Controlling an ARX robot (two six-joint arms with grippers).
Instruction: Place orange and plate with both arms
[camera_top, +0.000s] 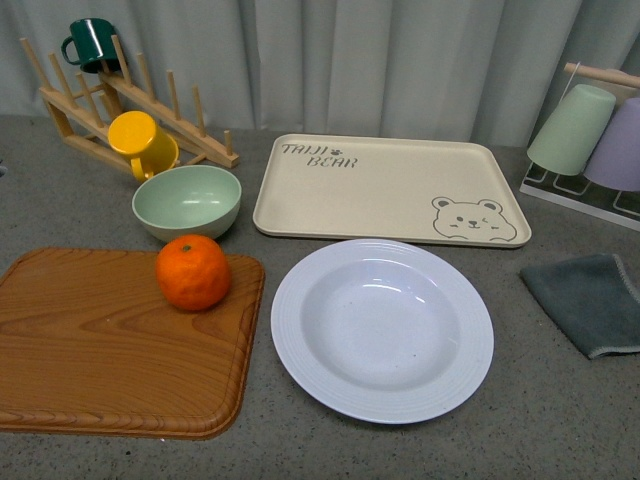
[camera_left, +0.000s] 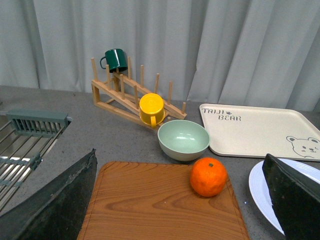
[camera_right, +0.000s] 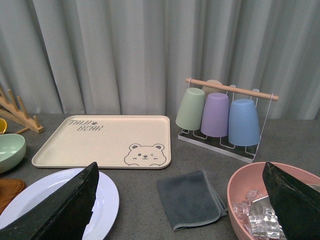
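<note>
The orange (camera_top: 193, 271) sits at the far right corner of a wooden board (camera_top: 100, 350), also seen in the left wrist view (camera_left: 208, 176). The pale plate (camera_top: 382, 327) lies empty on the grey counter to the board's right; its rim shows in the left wrist view (camera_left: 260, 192) and the right wrist view (camera_right: 107, 200). Neither arm shows in the front view. My left gripper (camera_left: 182, 220) is open, held back above the board's near part, the orange ahead between its fingers. My right gripper (camera_right: 182, 220) is open above a grey cloth (camera_right: 192, 199), right of the plate.
A beige bear tray (camera_top: 390, 190) lies behind the plate. A mint bowl (camera_top: 187, 200), a wooden rack (camera_top: 110, 120) with a yellow mug (camera_top: 142, 143) and a green mug stand at back left. A cup rack (camera_right: 225, 115) stands at back right. A pink bowl of ice (camera_right: 245, 200) sits at right, a sink rack (camera_left: 25, 145) at far left.
</note>
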